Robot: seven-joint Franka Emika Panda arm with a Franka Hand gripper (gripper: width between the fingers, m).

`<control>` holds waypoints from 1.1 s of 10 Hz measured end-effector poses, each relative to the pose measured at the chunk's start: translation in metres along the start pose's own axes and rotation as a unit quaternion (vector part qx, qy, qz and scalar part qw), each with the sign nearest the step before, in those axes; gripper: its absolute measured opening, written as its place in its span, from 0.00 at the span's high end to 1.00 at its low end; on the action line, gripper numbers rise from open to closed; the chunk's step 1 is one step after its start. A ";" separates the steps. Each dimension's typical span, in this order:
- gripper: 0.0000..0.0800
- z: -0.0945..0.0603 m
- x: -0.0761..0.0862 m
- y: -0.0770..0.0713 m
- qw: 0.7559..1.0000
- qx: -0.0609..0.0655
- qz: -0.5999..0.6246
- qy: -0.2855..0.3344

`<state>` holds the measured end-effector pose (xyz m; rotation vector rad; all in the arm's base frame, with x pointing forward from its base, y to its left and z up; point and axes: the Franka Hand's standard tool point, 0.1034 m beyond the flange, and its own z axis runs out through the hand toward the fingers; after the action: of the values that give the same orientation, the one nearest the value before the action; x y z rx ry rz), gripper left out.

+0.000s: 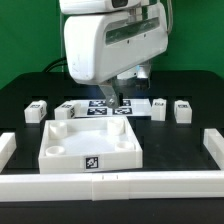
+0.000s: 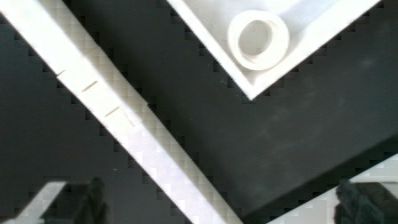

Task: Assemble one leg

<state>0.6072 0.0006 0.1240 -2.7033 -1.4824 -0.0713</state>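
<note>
Several small white legs with square tags stand in a row behind the tray-like part: two on the exterior view's left (image 1: 36,110) (image 1: 66,110) and two on its right (image 1: 158,107) (image 1: 182,108). The large white tray-like part (image 1: 92,142) lies in the middle. My gripper (image 1: 115,99) hangs near the tray's front right corner, as the exterior view shows it. In the wrist view one tray corner with a round recess (image 2: 262,40) shows. My gripper (image 2: 217,208) is open and empty, with its dark fingertips (image 2: 71,205) far apart. No leg shows in the wrist view.
The marker board (image 1: 100,104) lies behind the tray. Low white rails border the black table at the exterior view's left (image 1: 8,148), right (image 1: 212,146) and front (image 1: 110,186). A white strip (image 2: 111,105) crosses the wrist view diagonally.
</note>
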 end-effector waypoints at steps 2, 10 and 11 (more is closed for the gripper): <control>0.19 0.000 -0.001 0.001 1.000 0.000 -0.004 0.001; 0.19 -0.002 -0.007 -0.001 1.000 -0.001 -0.022 0.000; 0.19 -0.001 -0.014 -0.005 0.999 -0.005 -0.049 0.000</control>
<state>0.5954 -0.0088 0.1246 -2.6370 -1.6190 -0.0847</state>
